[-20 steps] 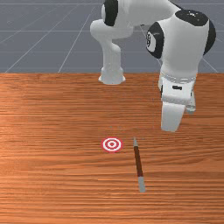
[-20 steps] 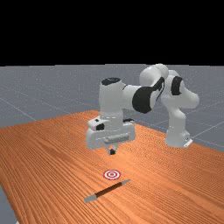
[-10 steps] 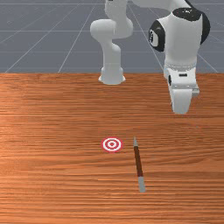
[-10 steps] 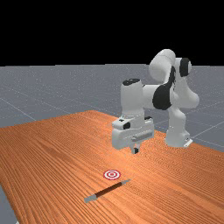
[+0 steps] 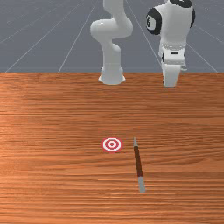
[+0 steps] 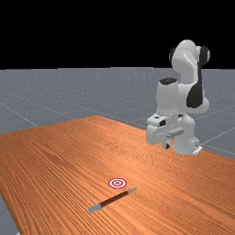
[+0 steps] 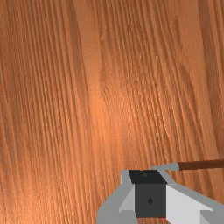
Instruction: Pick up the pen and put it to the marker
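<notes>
My gripper [image 6: 166, 146] is in the air well back from the pen, near the arm's base in the far view, shut with nothing held. In the wrist view the gripper [image 7: 150, 192] has its black tips together. The pen [image 5: 138, 161], brown with grey ends, lies flat on the wood, its pointed end toward the base. Its tip and part of the brown shaft [image 7: 199, 164] appear beyond the fingers in the wrist view. Beside the pointed end, on the front view's left, lies the round red-and-white marker [image 5: 112, 144], not touching the pen.
Bare wood of the table [image 5: 78, 109] lies between my hand and the pen. The arm's base [image 5: 112, 75] stands at the table's back edge, on the front view's left of the hand.
My hand has drawn back toward the arm's base, away from pen and marker, moving to the far view's right. Pen and marker have stayed where they were.
</notes>
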`<state>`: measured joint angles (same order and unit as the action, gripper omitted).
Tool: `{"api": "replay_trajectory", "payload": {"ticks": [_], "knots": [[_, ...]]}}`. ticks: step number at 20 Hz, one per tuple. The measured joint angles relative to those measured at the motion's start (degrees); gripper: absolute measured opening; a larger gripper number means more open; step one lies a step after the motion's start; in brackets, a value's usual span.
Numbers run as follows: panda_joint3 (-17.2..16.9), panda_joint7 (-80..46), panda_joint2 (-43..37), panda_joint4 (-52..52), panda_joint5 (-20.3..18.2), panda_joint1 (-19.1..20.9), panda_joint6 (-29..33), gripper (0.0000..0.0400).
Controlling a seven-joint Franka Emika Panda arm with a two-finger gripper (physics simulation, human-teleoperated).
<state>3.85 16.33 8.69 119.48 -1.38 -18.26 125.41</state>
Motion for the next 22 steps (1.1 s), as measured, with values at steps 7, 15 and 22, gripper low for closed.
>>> {"api": "replay_trajectory", "payload": {"ticks": [7, 15, 22], "knots": [[1.03, -5.74, -8.86, 11.83, -0.53, -0.94, 4.26, 0.0000], [5.49, -3.79, -28.49, 28.97, -6.68, -8.87, 2.29, 0.0000], [1.62, 4.74, -9.07, 7.61, -4.67, -3.62, 0.16, 0.0000]]}}
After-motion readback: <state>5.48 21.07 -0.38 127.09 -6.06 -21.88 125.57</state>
